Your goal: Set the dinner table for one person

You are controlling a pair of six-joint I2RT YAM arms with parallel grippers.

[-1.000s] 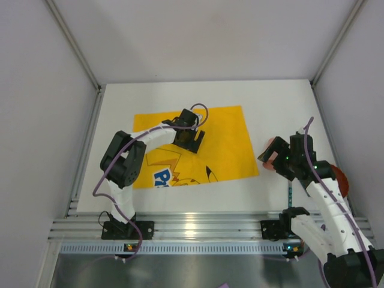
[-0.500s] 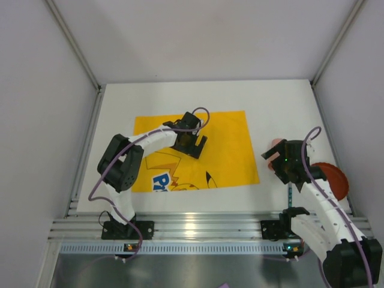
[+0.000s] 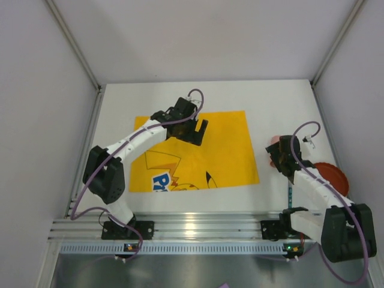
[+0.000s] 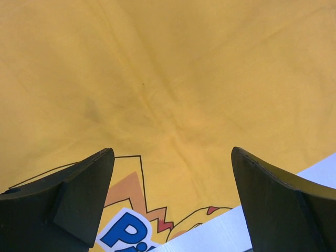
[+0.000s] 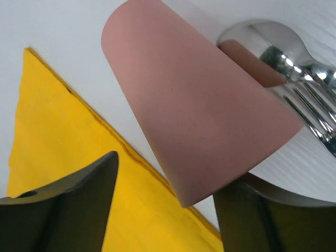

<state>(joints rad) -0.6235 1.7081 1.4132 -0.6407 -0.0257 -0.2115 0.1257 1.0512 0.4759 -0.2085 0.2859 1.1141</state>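
Dinner table [image 3: 282,96] fills the floor between white walls, rail along its near edge. Yellow mat [image 3: 222,144] centre-left, left gripper [image 4: 170,152] released above it. Red plate [image 3: 333,174] at right edge, half hidden by right arm. Right gripper [image 5: 168,181] flanks pink cup [image 5: 194,115], can't tell if clamped. Spoon [image 5: 262,44] only shows in wrist view.

One mat [image 3: 228,150], one pink cup [image 5: 194,110], one red plate [image 3: 335,175], one spoon [image 5: 257,42], perhaps one fork [image 5: 310,113].

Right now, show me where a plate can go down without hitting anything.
Free: the right half of the mat, between the left tool and its right edge; the table strip behind the mat; the strip between mat and rail. Crowded: the right side, where cup, spoon, fork, plate and right tool bunch together.
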